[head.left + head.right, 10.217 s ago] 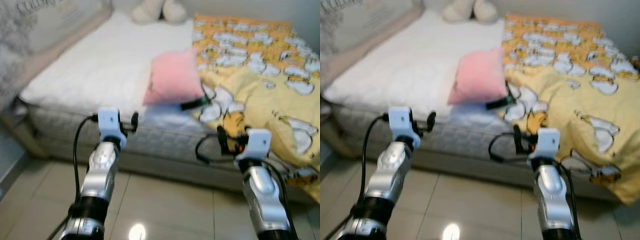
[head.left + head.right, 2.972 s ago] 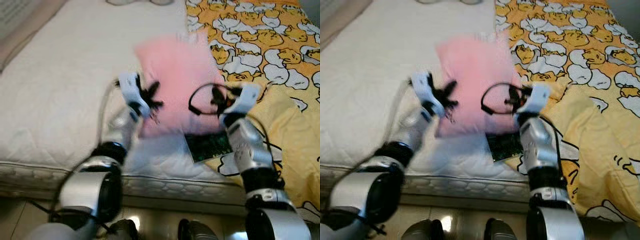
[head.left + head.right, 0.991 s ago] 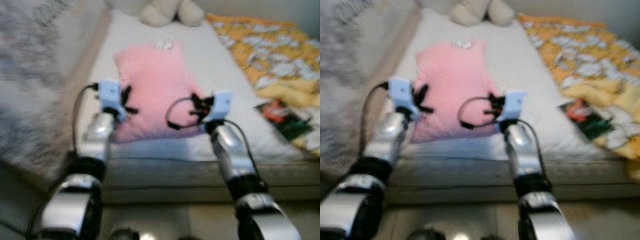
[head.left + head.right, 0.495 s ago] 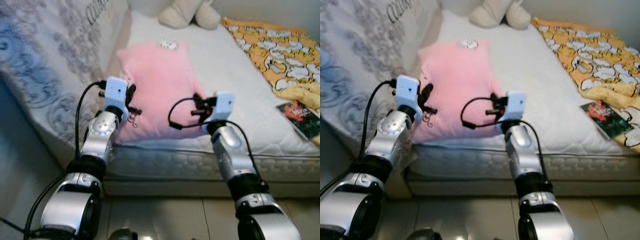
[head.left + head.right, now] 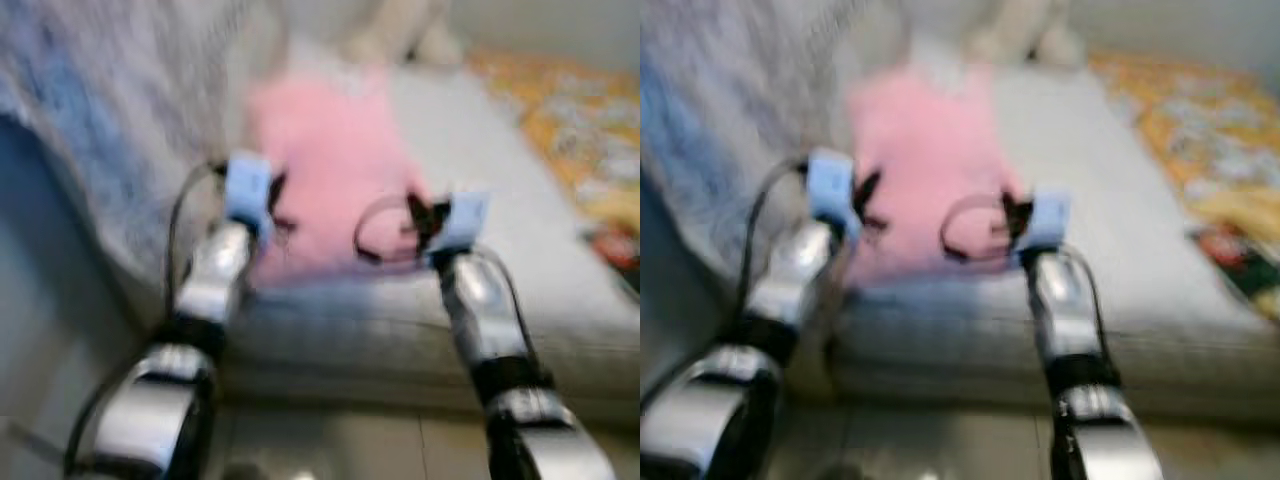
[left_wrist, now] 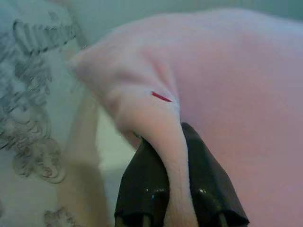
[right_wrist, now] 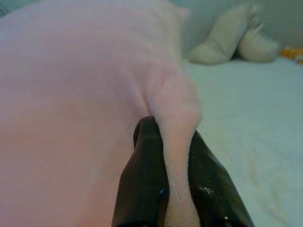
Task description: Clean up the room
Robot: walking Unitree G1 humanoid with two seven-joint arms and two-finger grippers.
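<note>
While the head views blur, a soft, fleecy pink pillow [image 5: 325, 170] is held up over the white quilted bed [image 5: 500, 200]. Left claw [image 6: 176, 142] pinches one puffy corner; right claw [image 7: 173, 137] is clamped on another. A plush toy [image 7: 236, 40] sits beyond.

Right hand [image 7: 177, 189] pinched on pink pillow [image 7: 71, 94], cream plush toy [image 7: 234, 40] on white mattress [image 7: 251, 123] beyond.

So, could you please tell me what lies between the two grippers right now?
The pink pillow spans the stretch: the left gripper and right gripper each have their jaws shut on a pinched edge of it, as both wrist views show.
</note>
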